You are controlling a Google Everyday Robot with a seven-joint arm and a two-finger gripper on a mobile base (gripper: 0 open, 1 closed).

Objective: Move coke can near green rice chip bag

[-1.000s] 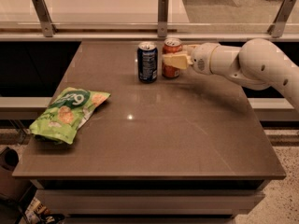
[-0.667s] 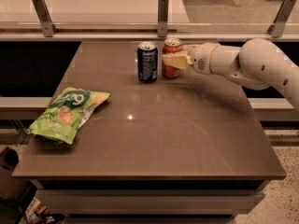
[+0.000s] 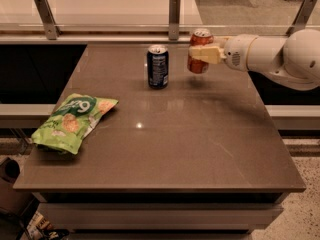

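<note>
The coke can (image 3: 199,39), red-orange with a silver top, is held upright a little above the back of the table, with its shadow on the tabletop below it. My gripper (image 3: 203,54) reaches in from the right and is shut on the can's middle. The green rice chip bag (image 3: 74,122) lies flat near the table's left edge, far to the left of and nearer than the can.
A dark blue can (image 3: 158,66) stands upright on the brown table (image 3: 200,144), just left of the held can. A glass rail with metal posts (image 3: 174,16) runs behind the table's back edge. My white arm (image 3: 280,54) hangs over the right back corner.
The coke can has risen off the tabletop in the gripper and shifted slightly right, away from the blue can. The bag and blue can have not moved.
</note>
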